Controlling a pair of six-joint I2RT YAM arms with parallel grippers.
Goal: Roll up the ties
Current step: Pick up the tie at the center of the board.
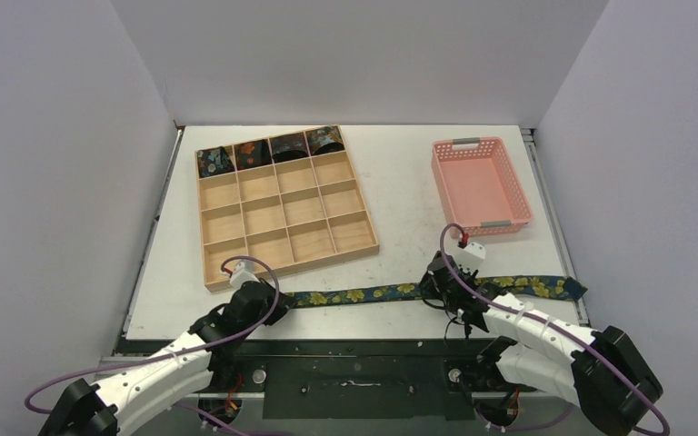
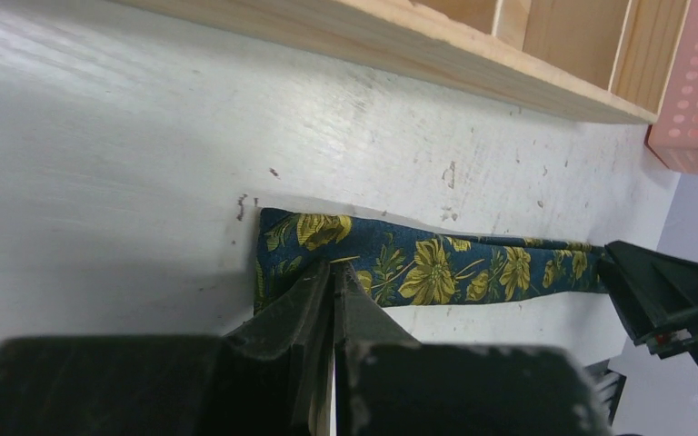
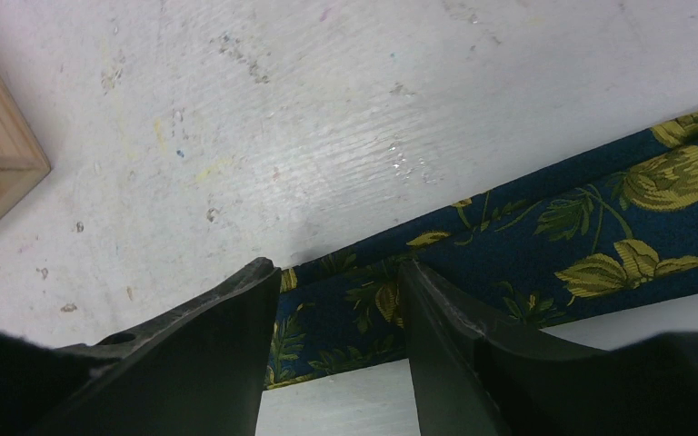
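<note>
One flowered tie (image 1: 373, 293) lies stretched on the table (image 1: 400, 191); the left gripper (image 2: 334, 271) sits closed at its end, the right gripper (image 3: 336, 270) straddles it, jaws parted.

A white tabletop (image 1: 400, 209) sits inside a three-sided booth of plain pale grey walls: a left wall (image 1: 54, 136), a back wall (image 1: 354, 54) and a right wall (image 1: 654, 136). Seen close, its painted surface is scuffed, with small dark specks and faint stains. A dark metal strip (image 1: 354, 368) runs along its near edge. The light is even and soft, and the shadows are faint.
</note>
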